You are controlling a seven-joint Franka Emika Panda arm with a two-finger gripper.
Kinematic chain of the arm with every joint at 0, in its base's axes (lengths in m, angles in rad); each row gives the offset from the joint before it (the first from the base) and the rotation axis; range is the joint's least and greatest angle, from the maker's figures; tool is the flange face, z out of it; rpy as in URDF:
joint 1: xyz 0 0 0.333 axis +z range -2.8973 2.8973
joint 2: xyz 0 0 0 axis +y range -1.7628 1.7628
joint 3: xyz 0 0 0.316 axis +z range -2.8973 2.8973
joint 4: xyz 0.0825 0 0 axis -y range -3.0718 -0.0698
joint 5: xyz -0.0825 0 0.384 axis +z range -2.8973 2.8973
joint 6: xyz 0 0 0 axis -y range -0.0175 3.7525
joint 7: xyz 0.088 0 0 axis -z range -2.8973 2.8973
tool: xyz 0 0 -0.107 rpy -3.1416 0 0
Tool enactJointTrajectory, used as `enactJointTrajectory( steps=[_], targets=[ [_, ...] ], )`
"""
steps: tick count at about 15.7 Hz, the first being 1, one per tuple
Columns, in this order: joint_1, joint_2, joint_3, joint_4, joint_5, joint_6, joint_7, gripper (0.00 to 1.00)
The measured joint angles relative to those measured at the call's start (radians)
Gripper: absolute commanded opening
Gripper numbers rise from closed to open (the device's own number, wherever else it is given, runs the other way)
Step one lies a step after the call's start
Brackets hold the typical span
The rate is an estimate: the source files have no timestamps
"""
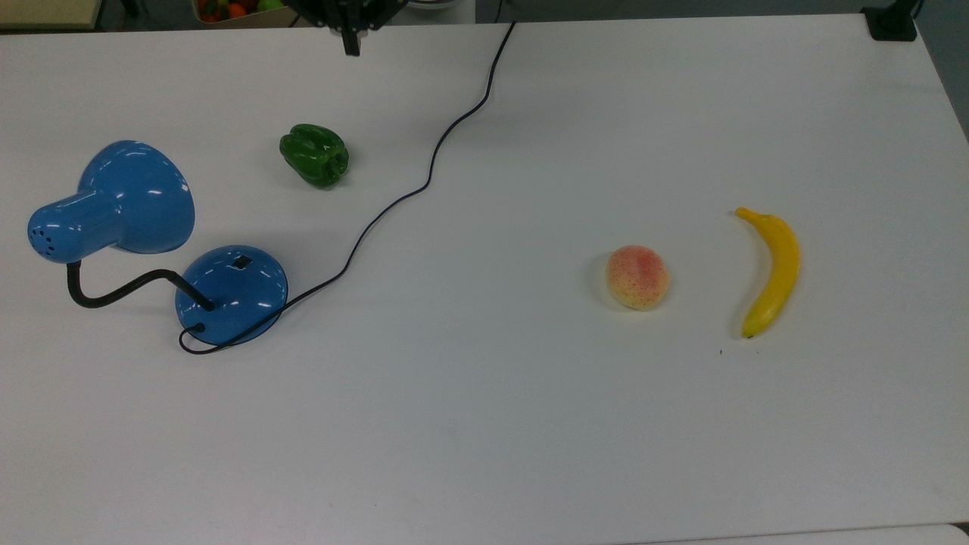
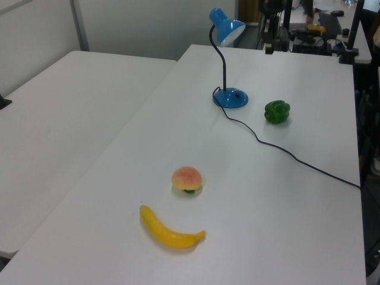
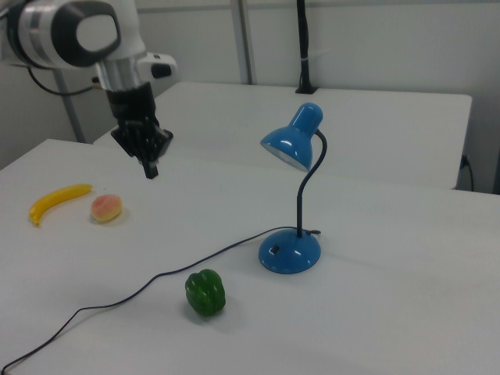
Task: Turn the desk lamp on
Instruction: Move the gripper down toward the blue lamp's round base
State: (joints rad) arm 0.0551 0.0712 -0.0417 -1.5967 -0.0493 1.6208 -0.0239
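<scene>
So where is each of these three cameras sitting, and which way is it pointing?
Top view: overhead, looking down on the table; the gripper pokes in at the top edge.
Left view: from the banana end, looking along the table toward the desk lamp.
Right view: from the lamp end, facing the arm.
All three share the lamp and the green pepper.

desk lamp (image 1: 231, 291): glossy blue shade and base — black gooseneck, switch, cord
pepper (image 1: 315, 155): green
peach (image 1: 637, 277): pale yellow, red-speckled blush
banana (image 1: 771, 270): yellow
table (image 1: 530, 424): white
gripper (image 3: 150, 167): black — arm white
</scene>
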Motion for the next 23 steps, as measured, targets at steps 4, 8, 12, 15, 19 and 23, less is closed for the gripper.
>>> enactJointTrajectory(
  steps=[4,8,12,15,19,23],
  targets=[
    [-0.055,0.039,-0.007,-0.078,0.000,0.117,0.019,0.00],
    [-0.103,0.071,-0.012,-0.175,0.000,0.304,0.080,0.00],
    [-0.122,0.092,-0.012,-0.270,0.000,0.477,0.150,0.00],
    [-0.145,0.123,-0.013,-0.313,0.000,0.597,0.192,0.00],
    [-0.170,0.178,-0.014,-0.321,-0.019,0.719,0.202,0.00],
    [-0.186,0.222,-0.014,-0.321,-0.060,0.827,0.211,0.00]
  ],
)
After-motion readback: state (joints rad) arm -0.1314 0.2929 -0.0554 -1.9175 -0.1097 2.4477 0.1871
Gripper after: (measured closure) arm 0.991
